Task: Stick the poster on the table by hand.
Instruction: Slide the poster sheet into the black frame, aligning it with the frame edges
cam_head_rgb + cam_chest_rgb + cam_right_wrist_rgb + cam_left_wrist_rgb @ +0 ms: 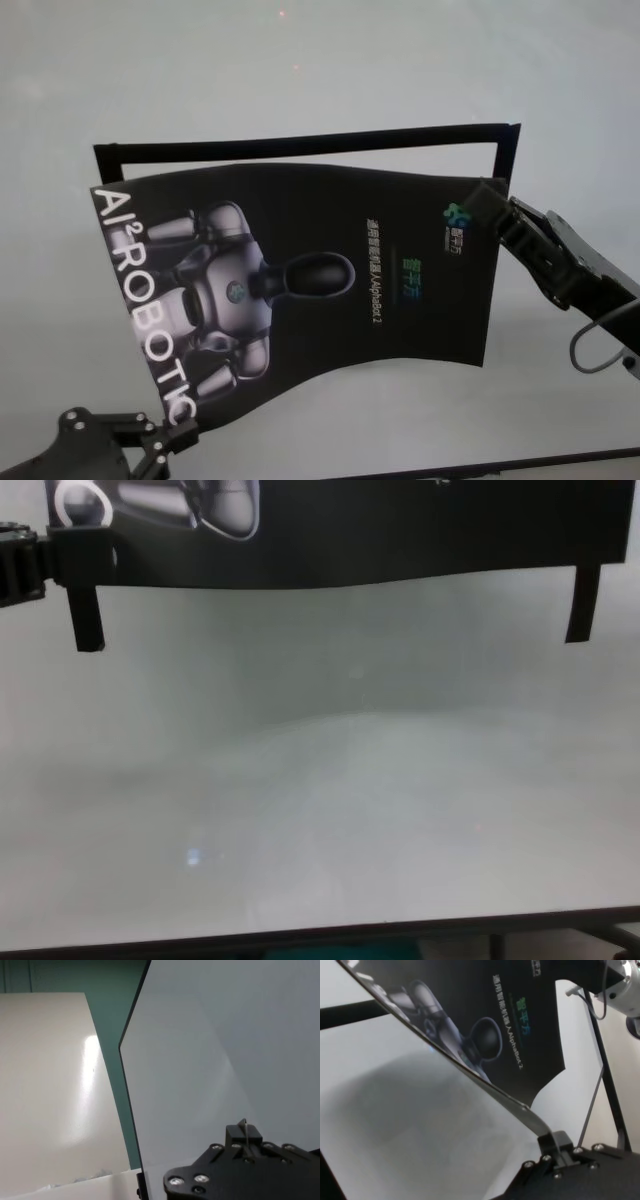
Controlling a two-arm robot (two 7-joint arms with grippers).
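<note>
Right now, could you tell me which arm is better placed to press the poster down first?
Probably the right: its pincer holds the poster corner beside the tape outline, whereas the left pincer grips the lifted near corner.

Black poster [330, 270] — grey-white robot print

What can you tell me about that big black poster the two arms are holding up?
The poster is a large glossy black sheet printed with a grey-white robot figure, big white letters along one edge and small "AlphaBot 2" text. It hangs bowed above the pale table, not lying flat. The left gripper pinches its near corner by the letters; the right gripper pinches the far opposite corner. Narrow black tape strips mark an outline on the table.
</note>
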